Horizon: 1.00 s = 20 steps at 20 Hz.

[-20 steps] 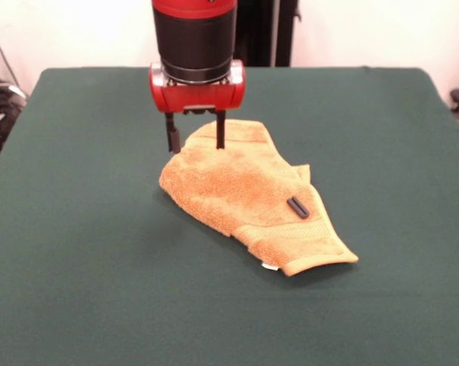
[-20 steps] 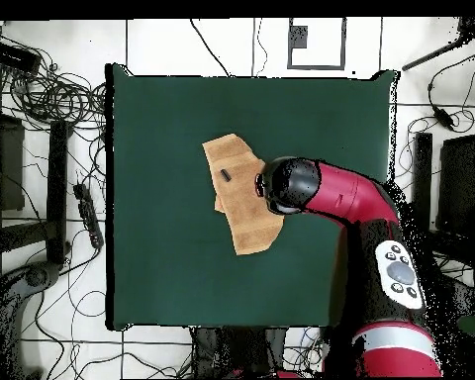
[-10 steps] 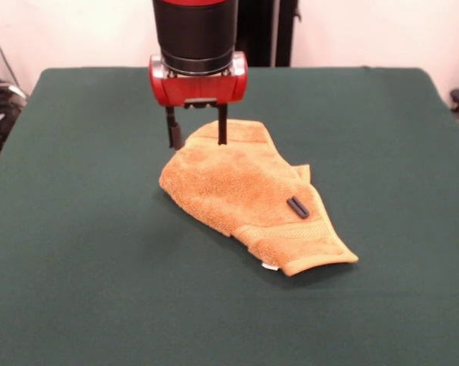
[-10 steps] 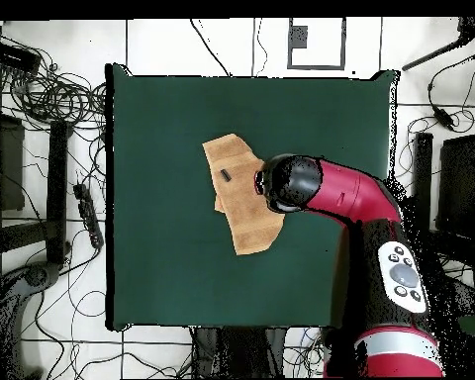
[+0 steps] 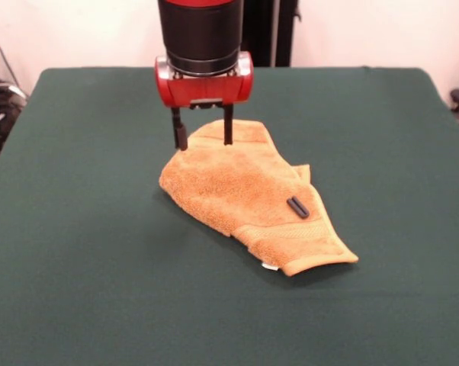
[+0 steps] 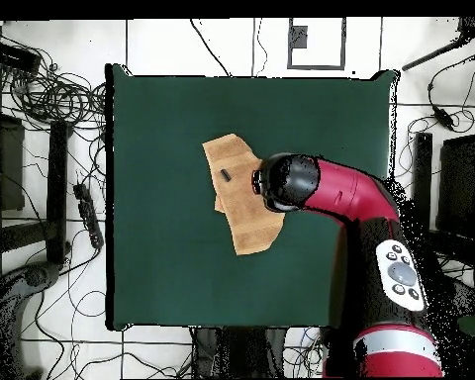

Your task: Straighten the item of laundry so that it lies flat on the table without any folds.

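Note:
The item of laundry [image 5: 245, 194] is a golden-orange towel, crumpled and folded over itself near the middle of the dark green table [image 5: 77, 252]. Its ribbed band and a small white tag lie at its near right end. From overhead the item of laundry [image 6: 239, 203] shows as a bent tan strip. My gripper [image 5: 203, 139] hangs open well above the towel's far edge, with nothing between its two black fingers [image 5: 181, 136]. In the overhead view the arm's head [image 6: 289, 183] hides the gripper.
A small black cylinder [image 5: 296, 207] lies on the towel near the ribbed band, also showing as the black cylinder [image 6: 225, 175] from overhead. Cables and equipment lie on the floor around the table [image 6: 311, 109].
The gripper has risen a little and shifted slightly right in the front view, still open. The towel has not moved.

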### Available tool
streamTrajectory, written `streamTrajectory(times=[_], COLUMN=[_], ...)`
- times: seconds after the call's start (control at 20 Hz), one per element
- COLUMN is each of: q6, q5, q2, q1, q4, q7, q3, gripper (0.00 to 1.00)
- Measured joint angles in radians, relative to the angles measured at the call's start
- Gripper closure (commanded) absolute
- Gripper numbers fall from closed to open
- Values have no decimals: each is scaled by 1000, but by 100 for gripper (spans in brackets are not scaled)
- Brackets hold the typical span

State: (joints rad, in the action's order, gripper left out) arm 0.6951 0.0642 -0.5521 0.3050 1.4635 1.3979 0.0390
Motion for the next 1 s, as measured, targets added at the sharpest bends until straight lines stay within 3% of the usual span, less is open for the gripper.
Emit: streamTrajectory(times=[1.0], q6=[0], q5=[19], q2=[9], q1=[-26], q4=[1], q7=[0], q3=[19], gripper=[0])
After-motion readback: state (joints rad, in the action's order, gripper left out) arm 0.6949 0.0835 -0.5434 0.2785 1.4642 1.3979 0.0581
